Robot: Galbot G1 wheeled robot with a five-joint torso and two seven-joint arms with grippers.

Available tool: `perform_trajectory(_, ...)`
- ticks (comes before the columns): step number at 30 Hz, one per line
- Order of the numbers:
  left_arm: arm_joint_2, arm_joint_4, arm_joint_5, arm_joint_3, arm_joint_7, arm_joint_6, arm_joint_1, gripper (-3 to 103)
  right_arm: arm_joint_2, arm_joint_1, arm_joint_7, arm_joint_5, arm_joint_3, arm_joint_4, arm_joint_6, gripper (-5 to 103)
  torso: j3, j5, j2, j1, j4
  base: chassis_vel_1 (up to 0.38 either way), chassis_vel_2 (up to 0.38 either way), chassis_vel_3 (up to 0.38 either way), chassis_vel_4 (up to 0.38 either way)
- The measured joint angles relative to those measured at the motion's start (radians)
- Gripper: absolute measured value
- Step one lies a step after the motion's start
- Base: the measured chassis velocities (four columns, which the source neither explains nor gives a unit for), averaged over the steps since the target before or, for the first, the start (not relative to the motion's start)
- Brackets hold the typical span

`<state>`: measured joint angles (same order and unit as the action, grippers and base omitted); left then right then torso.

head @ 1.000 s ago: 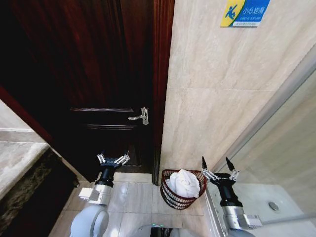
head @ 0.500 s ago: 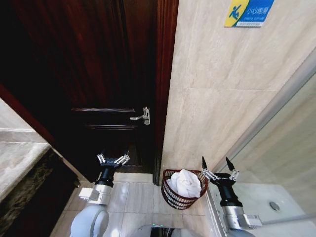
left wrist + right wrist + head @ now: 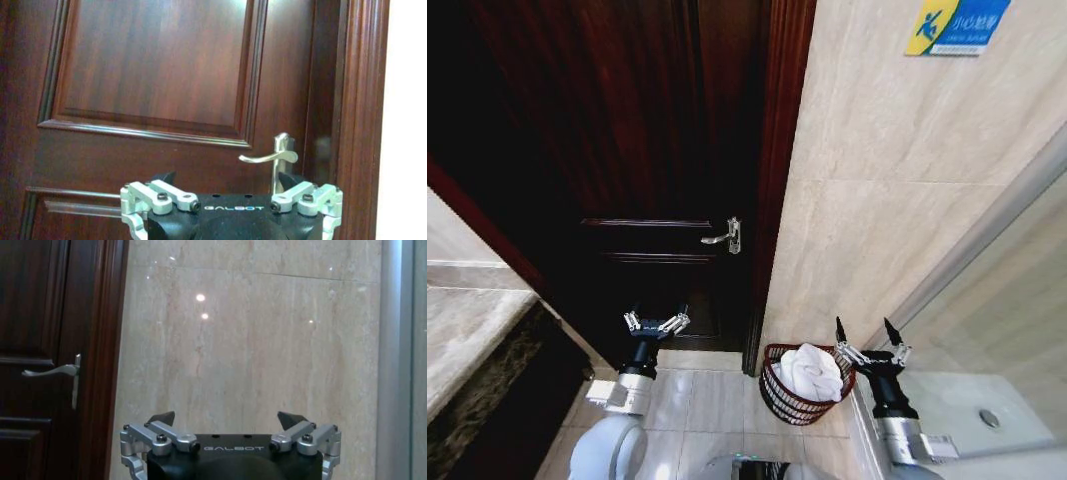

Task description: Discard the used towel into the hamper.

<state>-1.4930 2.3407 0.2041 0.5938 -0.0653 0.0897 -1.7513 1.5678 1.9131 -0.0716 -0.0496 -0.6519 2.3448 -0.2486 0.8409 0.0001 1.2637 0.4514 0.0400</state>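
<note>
Head view: the whole scene has slid rightward across the last second, so the camera has turned or the base has driven; the things themselves have not moved. The dark reddish-brown open-weave hamper point(image 3: 807, 386) stands on the pale tiled floor point(image 3: 697, 400) at the foot of the beige marble wall point(image 3: 897, 200), at about 5 o'clock from the silver lever door handle point(image 3: 725, 236) of the dark mahogany panelled door point(image 3: 627, 150). A crumpled white towel point(image 3: 807, 370) lies inside the hamper, heaped above its rim. The left gripper point(image 3: 656, 323) hangs before the door at about 9 o'clock from the hamper, fingers spread wide and empty. The right gripper point(image 3: 871, 343) hovers just beside the hamper at its 3 o'clock, likewise spread wide and empty. Judgement: the towel is delivered, and the task appears essentially complete, with only a repositioning of the robot under way.
</note>
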Motion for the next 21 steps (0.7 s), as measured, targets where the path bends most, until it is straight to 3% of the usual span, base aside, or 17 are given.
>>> perform_trajectory(11,0.000,0.000,0.000,0.000,0.000,0.000,0.000,100,0.000,0.000,0.000,0.000,0.000,0.000,0.000,100,0.000,0.0000,0.000,0.000,-0.0001,0.044,-0.029,-0.041,0.035)
perform_trajectory(21,0.000,0.000,0.000,0.000,0.000,0.000,0.000,100,0.000,0.000,0.000,0.000,0.000,0.000,0.000,100,0.000,-0.0006,0.000,-0.001,0.0003,0.169,-0.178,-0.176,0.181)
